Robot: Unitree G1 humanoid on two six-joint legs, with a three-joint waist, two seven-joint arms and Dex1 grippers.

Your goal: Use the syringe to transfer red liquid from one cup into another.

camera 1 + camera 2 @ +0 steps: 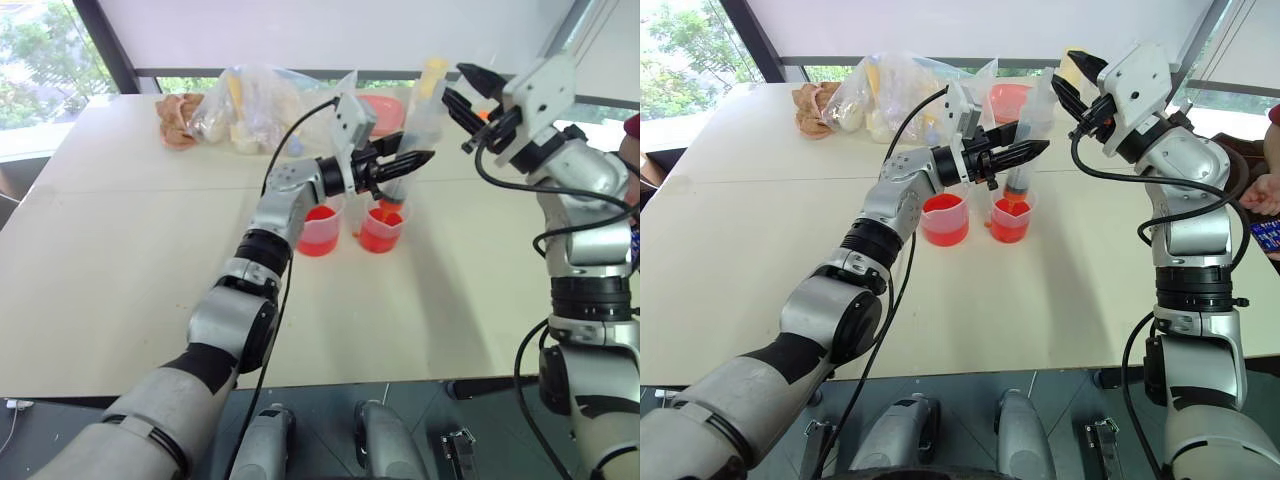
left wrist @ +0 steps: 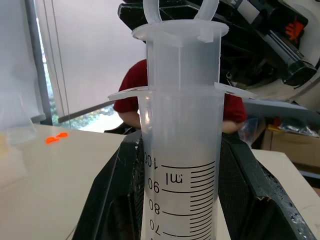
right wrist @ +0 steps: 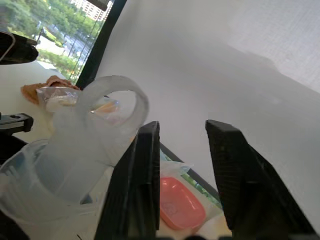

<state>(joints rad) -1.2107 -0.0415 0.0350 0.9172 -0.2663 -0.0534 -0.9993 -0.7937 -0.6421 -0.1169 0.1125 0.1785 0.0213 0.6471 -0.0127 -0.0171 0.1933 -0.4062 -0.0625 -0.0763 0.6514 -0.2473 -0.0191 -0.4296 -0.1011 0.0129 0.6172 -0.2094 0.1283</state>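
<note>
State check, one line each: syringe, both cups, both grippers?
syringe: upright, tip in the small cup, plunger pushed in
small cup: upright, part full of red liquid
large cup: upright, part full of red liquid
left gripper: shut on syringe
right gripper: open, beside plunger ring

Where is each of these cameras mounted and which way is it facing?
Head, both eyes: look forward and down over both arms at the table, two beakers and the syringe.
Left wrist: looks along the left gripper, shut on the syringe barrel.
Right wrist: looks along the right gripper, jaws apart beside the plunger ring.
Shared: all see the syringe.
</note>
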